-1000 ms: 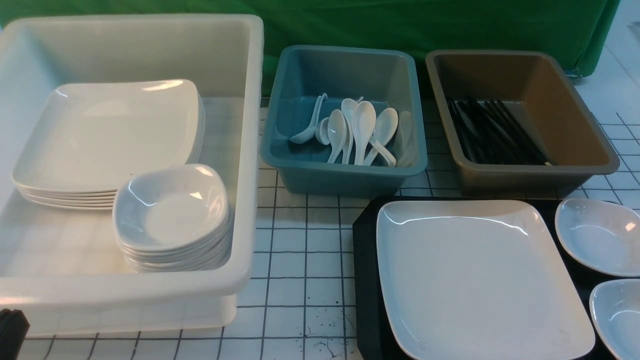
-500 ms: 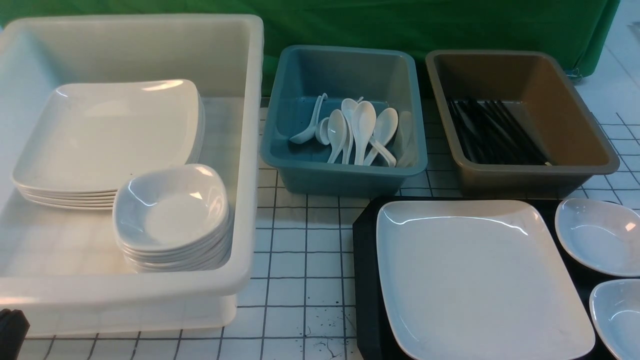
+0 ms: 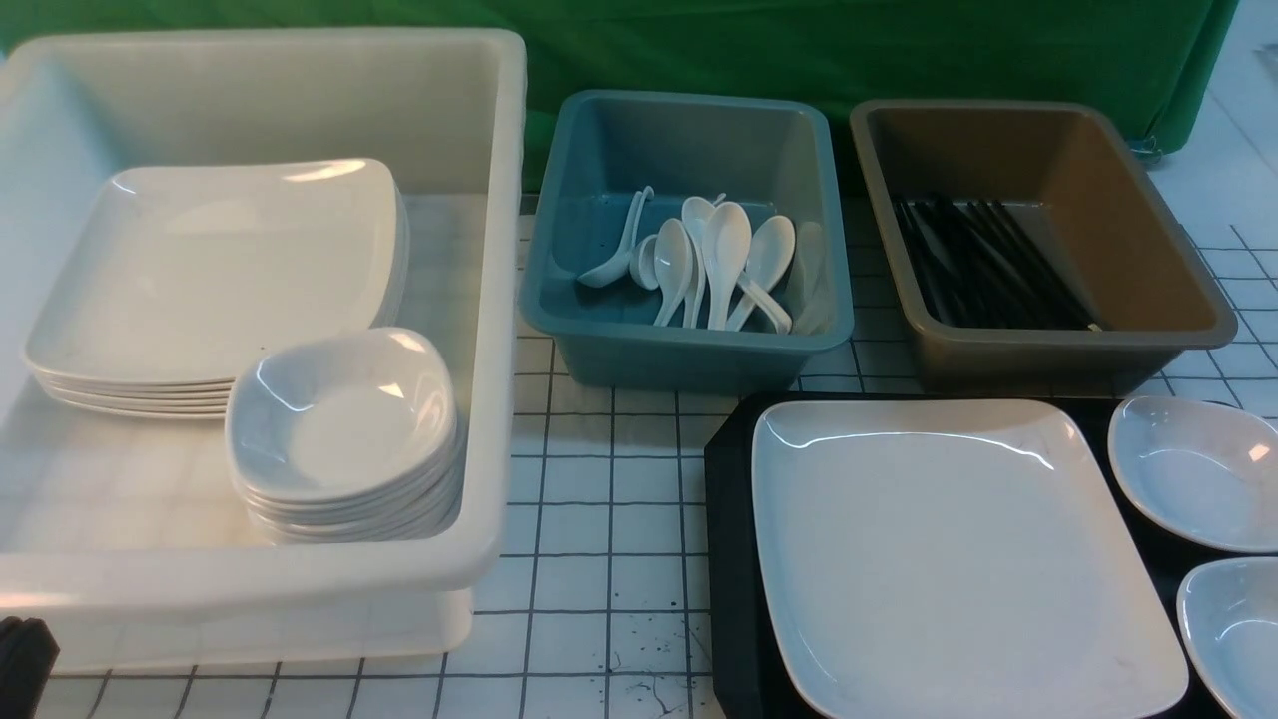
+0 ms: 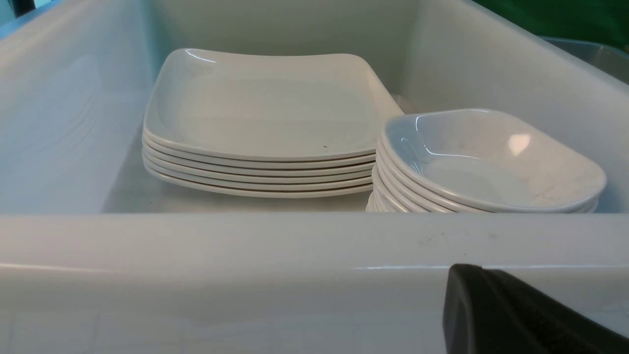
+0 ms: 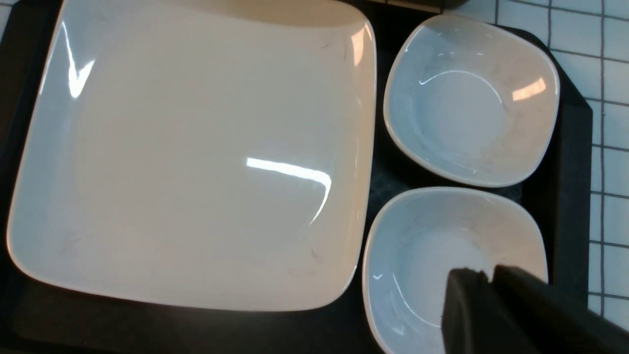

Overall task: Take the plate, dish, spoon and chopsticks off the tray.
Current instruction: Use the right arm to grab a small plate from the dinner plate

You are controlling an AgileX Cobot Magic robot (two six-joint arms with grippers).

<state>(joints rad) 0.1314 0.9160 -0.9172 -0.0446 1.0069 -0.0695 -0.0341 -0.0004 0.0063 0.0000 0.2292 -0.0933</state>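
Since no spoon or chopsticks lie on the part of the tray (image 3: 734, 559) that shows, that half of the job looks done. Spoons (image 3: 714, 260) are heaped in the blue tub (image 3: 559, 300) and chopsticks (image 3: 983, 265) lie in the brown tub (image 3: 1178, 290), both beyond the tray.

What is left, by my reading, is the crockery. The plate (image 3: 949, 549) lies flat on the tray's left part, with a far dish (image 3: 1193, 469) and a near dish (image 3: 1233, 629) close beside it on the right. Their likely home is the white tub (image 3: 499, 300) at the left of the surface (image 3: 599, 499), where a plate stack (image 3: 215, 270) and a dish stack (image 3: 339, 419) stand side by side.

The plate is glossy white, square with rounded corners and a shallow raised rim. The dishes are smaller, deeper and equally glossy. The tray is black with a low rim, the tubs look like smooth plastic, and the surface is white with a dark grid.

The right end effector (image 5: 489, 278) hovers over the near dish, grasping nothing. Its fingers stand close together, all but shut. The left end effector (image 4: 496, 305), clenched, sits just outside the white tub's near wall.
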